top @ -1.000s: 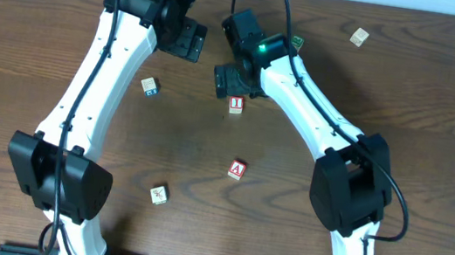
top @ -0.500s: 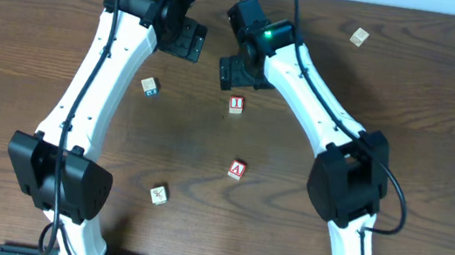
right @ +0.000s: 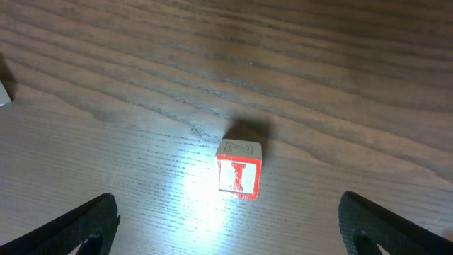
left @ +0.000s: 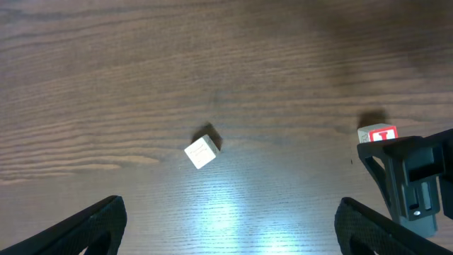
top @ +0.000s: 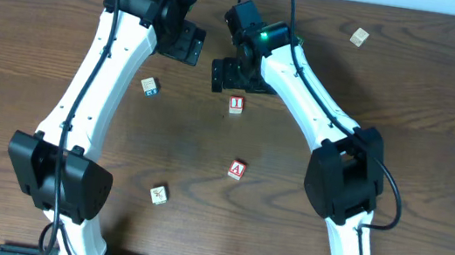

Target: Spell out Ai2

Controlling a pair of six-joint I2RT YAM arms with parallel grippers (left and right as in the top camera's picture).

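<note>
The red "I" block (top: 236,104) lies on the table just in front of my right gripper (top: 227,75), which is open and empty. In the right wrist view the block (right: 239,168) sits between and ahead of the open fingers (right: 230,234). The red "A" block (top: 237,169) lies nearer the front, apart from it. My left gripper (top: 184,42) is open and empty at the far side. Its wrist view (left: 230,227) shows a pale block (left: 202,152) and the "I" block (left: 377,134) beside the right gripper (left: 410,184). I cannot pick out a "2" block.
A blue-marked block (top: 151,87) lies left of centre. A pale block (top: 159,194) lies near the front. Another pale block (top: 360,37) lies at the far right. A small green-marked block (top: 297,41) shows behind the right arm.
My right gripper has barely moved. The "I" block stays where it was. The left arm has not moved.
</note>
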